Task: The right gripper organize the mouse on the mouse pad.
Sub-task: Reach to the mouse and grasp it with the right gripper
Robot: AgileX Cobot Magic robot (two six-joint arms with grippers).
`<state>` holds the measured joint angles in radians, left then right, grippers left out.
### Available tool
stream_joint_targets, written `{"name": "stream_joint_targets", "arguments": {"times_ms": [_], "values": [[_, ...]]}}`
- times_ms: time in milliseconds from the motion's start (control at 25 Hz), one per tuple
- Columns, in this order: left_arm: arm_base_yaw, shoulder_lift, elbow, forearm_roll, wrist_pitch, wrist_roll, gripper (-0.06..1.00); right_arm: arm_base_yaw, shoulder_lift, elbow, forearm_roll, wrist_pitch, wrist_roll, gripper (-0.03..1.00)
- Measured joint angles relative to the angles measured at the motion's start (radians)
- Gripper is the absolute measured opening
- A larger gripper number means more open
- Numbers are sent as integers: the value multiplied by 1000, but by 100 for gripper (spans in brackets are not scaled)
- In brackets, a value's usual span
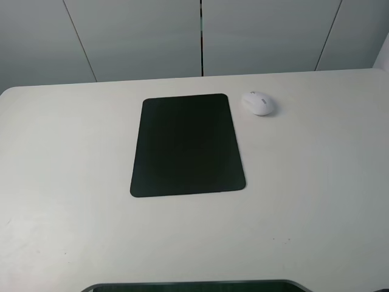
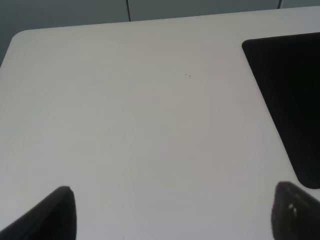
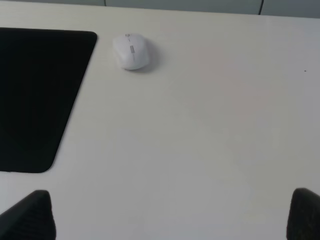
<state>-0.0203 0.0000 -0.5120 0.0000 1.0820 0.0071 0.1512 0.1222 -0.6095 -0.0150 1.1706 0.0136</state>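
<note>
Pick not started: mouse [image 1: 259, 103] sits on the table [image 1: 316, 182] just off the mouse pad [image 1: 187, 145]'s far right corner, not touching it. Right gripper [image 3: 170, 200] is empty with fingers spread wide, well short of the pad's corner. Next, I'd say: reach over, straddle the mouse, close.

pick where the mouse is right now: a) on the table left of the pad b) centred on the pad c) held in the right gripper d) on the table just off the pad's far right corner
d: the mouse lies on the bare table, apart from the far right corner of the pad, while the right gripper is open and holds nothing.
</note>
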Motion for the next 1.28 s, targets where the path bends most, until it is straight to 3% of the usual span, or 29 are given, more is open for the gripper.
{"name": "stream_joint_targets", "arguments": {"times_ms": [320, 720, 1080, 1280], "values": [[0, 0, 0, 0, 0, 0, 75, 0, 354, -236, -82, -14, -2, 70], [0, 0, 0, 0, 0, 0, 75, 0, 739, -348, -128, -84, -6, 70], [0, 0, 0, 0, 0, 0, 75, -24, 1102, -455, -128, -202, -28, 70], [0, 0, 0, 0, 0, 0, 75, -24, 1273, -510, -73, -264, -43, 70]]}}
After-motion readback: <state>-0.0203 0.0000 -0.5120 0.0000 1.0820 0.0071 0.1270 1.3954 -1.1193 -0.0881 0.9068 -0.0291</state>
